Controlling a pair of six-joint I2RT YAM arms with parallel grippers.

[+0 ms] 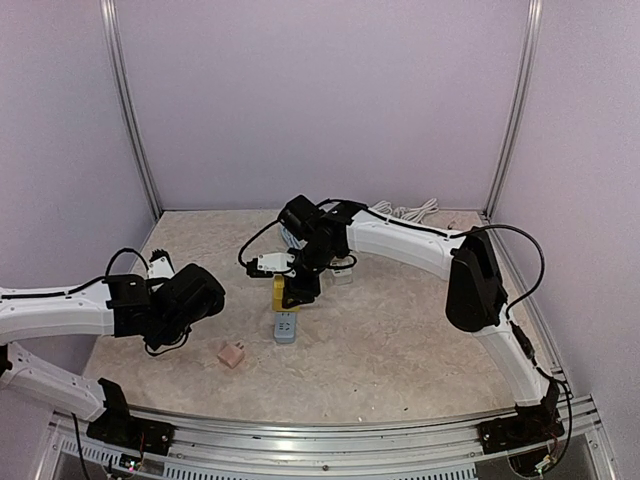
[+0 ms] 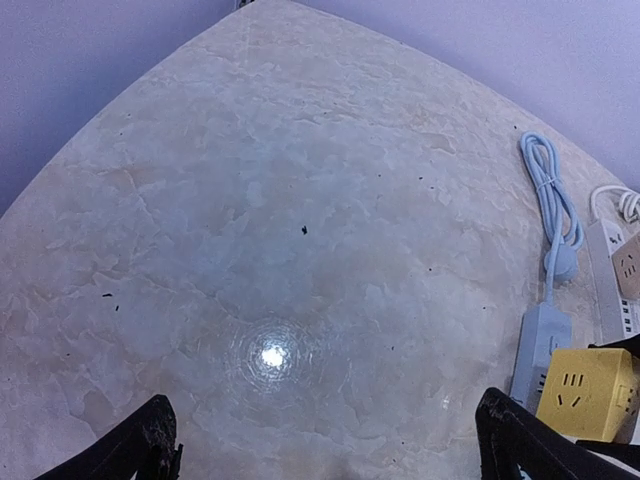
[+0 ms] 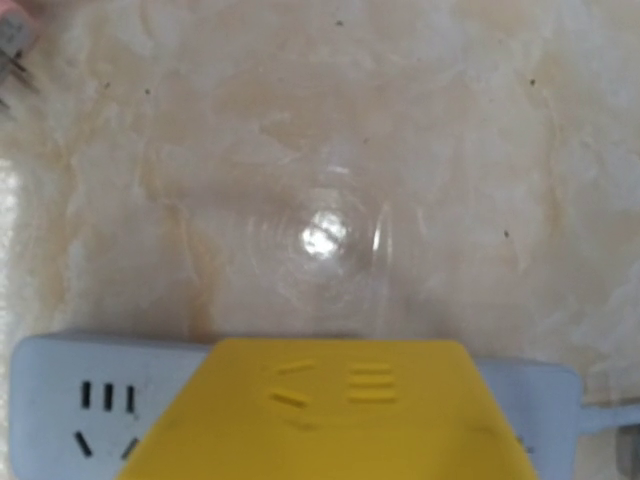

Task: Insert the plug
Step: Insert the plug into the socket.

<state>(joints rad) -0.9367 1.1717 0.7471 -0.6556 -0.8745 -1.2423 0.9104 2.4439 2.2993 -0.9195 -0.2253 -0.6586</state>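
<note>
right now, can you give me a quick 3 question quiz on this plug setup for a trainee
1. On which arm's side of the blue power strip does the pink adapter lie?
2. What does the right gripper hold? A the pink adapter; B the yellow plug block; C nothing.
3. True or false: the left gripper is open and holds nothing.
Key: 1 the left arm's side; 2 B; 3 true.
</note>
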